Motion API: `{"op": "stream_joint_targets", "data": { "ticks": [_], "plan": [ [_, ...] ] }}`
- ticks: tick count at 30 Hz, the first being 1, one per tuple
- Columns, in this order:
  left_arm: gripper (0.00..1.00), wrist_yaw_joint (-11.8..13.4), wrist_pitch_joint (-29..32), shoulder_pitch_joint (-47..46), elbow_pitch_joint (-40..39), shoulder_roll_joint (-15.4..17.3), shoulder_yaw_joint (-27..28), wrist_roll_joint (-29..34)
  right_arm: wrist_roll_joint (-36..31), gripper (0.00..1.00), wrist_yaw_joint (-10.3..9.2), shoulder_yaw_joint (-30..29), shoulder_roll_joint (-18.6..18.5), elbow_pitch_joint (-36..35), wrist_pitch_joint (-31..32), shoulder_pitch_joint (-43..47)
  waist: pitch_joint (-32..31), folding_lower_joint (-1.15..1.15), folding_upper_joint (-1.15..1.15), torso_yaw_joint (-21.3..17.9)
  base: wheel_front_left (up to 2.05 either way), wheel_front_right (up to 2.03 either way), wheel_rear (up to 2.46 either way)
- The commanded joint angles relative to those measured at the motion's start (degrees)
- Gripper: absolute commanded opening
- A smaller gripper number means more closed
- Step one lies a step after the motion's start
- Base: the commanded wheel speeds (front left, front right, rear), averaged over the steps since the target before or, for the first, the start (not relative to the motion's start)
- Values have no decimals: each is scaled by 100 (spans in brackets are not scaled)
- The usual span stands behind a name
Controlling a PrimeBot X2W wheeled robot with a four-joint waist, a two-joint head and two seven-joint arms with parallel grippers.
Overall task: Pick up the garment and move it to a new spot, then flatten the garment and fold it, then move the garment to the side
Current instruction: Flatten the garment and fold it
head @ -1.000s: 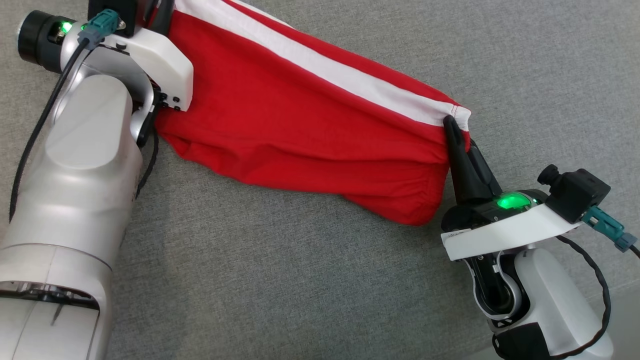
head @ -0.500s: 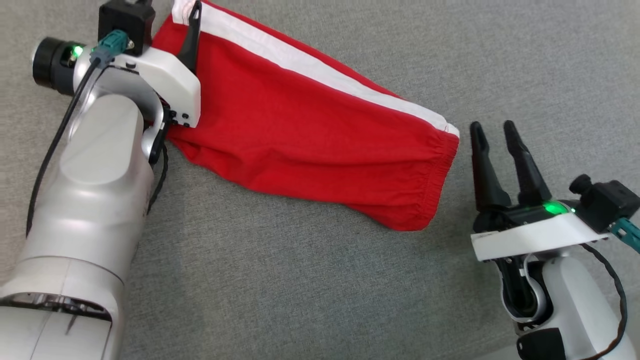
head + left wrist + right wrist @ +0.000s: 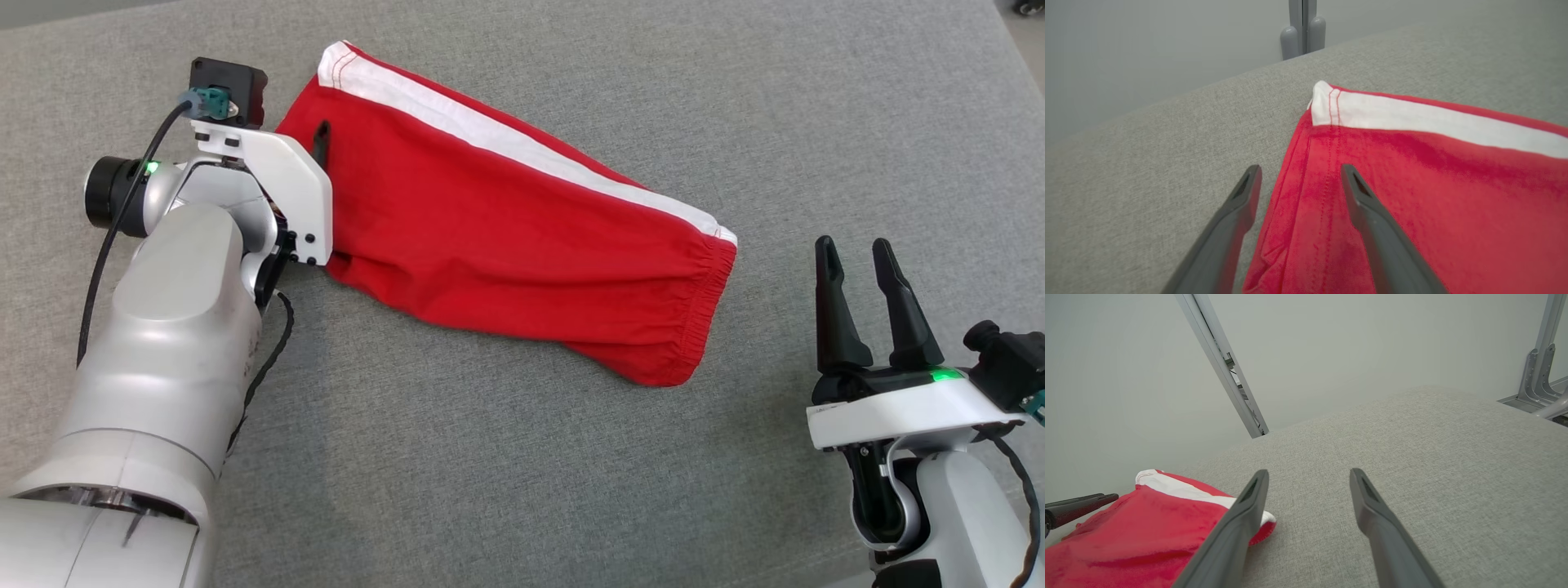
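The garment (image 3: 506,237) is red with a white side stripe and lies folded and flat on the grey cloth surface (image 3: 522,457), slanting from upper left to lower right. My left gripper (image 3: 1301,169) is open just above the garment's (image 3: 1412,183) left hem, one finger over the red cloth and one over the bare surface. In the head view one dark finger (image 3: 321,145) pokes out past the white wrist mount. My right gripper (image 3: 853,245) is open and holds nothing, standing apart to the right of the elastic waistband end. The garment (image 3: 1126,531) lies left of that gripper (image 3: 1309,473).
The grey surface's far edge (image 3: 1167,102) runs close behind the garment's left end. Grey metal frame posts (image 3: 1224,367) stand beyond the surface against a pale wall. The surface's right corner (image 3: 1008,24) shows at the upper right.
Both grippers have opened and let go of the garment, which now lies flat. The right gripper drew back to the right, the left pulled back along the hem. The head view also shifted.
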Motion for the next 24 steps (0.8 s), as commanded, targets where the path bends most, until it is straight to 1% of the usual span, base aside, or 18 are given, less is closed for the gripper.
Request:
{"op": "stream_joint_targets", "data": {
  "ticks": [1, 4, 10, 12, 13, 15, 20, 24],
  "plan": [
    [100, -18, 228, -4, 37, -3, -34, -31, 10, 100, 0, -12, -29, 13, -29, 54, -11, 0, 0, -25, 0, 0, 0],
    [100, 41, 541, 104, 64, 33, -60, -47, 39, 100, 0, 29, -28, 7, -29, 28, 4, 0, 0, -67, 0, 0, 0],
    [100, 164, 966, 345, 126, 119, -66, -96, 34, 100, 0, 36, -28, -53, -29, -6, 38, 0, 0, -122, 0, 0, 0],
    [26, 164, 1017, 417, 139, 127, -29, -160, 111, 100, 0, 4, -28, -39, -29, 12, 34, 0, 0, -127, 0, 0, 0],
    [0, 155, 1026, 444, 144, 127, -37, -167, 110, 100, 0, -6, -28, -33, -29, 16, 24, 0, 0, -123, 0, 0, 0],
    [0, 212, 1006, 485, 146, 163, -52, -177, 135, 100, 0, -16, -28, -16, -29, 29, 0, 0, 0, -113, 0, 0, 0],
    [0, 220, 1000, 555, 157, 269, -99, -181, 132, 100, 0, 52, -28, -14, -29, 10, -44, 0, 0, -95, 0, 0, 0],
    [0, 250, 730, 592, 141, 253, -122, -202, 132, 100, 0, 24, -29, 8, -29, 32, -123, 0, 0, -43, 0, 0, 0]
  ]
}}
